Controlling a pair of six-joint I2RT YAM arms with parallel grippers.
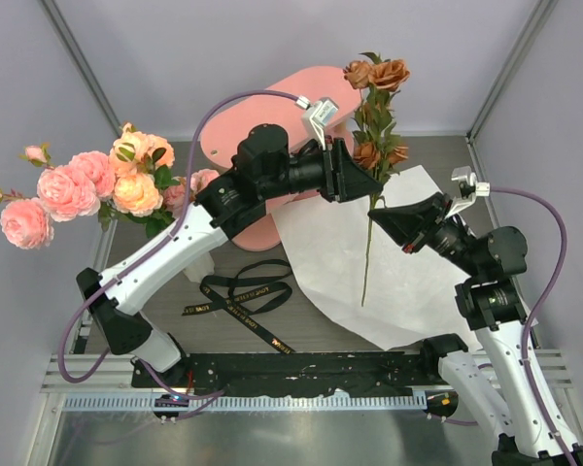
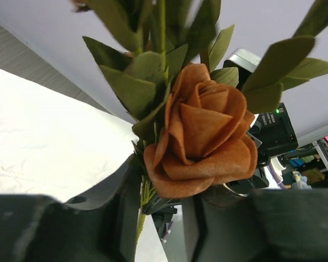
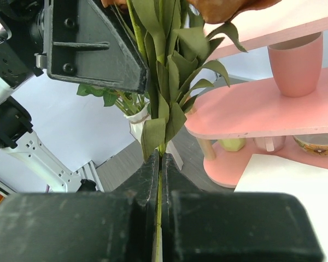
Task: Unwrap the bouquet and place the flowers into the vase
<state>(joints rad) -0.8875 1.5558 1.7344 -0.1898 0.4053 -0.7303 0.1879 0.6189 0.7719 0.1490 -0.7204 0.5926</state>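
A rusty brown rose stem (image 1: 370, 243) of the flowers hangs upright over the white wrapping paper (image 1: 408, 282), blooms (image 1: 379, 74) on top. My right gripper (image 1: 381, 210) (image 3: 161, 158) is shut on the stem just below its leaves (image 3: 167, 82). My left gripper (image 1: 369, 181) (image 2: 167, 191) is higher up, its jaws open around the stem under one brown bloom (image 2: 202, 136); the stem runs along the left finger. Pink and peach roses (image 1: 87, 189) lean out to the left of the white vase (image 1: 198, 266) (image 3: 136, 120), which my left arm mostly hides. The bouquet is unwrapped.
A pink tiered shelf (image 1: 272, 126) (image 3: 251, 109) stands at the back behind my left gripper, with a pink cup (image 3: 296, 63) on one tier. Loose black ribbon (image 1: 243, 296) lies on the table left of the paper.
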